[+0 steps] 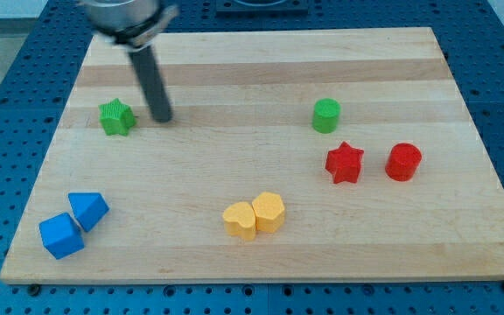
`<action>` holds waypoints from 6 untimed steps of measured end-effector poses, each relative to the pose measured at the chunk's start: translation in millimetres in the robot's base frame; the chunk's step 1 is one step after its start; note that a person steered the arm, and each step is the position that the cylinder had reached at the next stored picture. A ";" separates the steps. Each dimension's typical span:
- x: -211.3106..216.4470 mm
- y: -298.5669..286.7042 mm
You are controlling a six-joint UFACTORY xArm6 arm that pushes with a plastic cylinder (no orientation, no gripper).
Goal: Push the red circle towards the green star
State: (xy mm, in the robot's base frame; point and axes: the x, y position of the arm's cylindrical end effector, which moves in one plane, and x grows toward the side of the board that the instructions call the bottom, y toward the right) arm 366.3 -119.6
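Note:
The red circle (403, 162) lies at the view's right, just right of a red star (345, 162). The green star (116, 116) lies at the view's upper left. My tip (162, 118) stands close to the right of the green star, not touching it, and far to the left of the red circle. The rod rises from the tip toward the view's top.
A green circle (326, 115) lies above and left of the red star. Two yellow blocks (254, 215) touch each other at the bottom middle. Two blue blocks (73, 223) sit together at the bottom left. The wooden board (261, 254) ends near all frame edges.

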 end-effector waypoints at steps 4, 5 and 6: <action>33.1 215.1; 33.1 124.5; 33.1 -17.2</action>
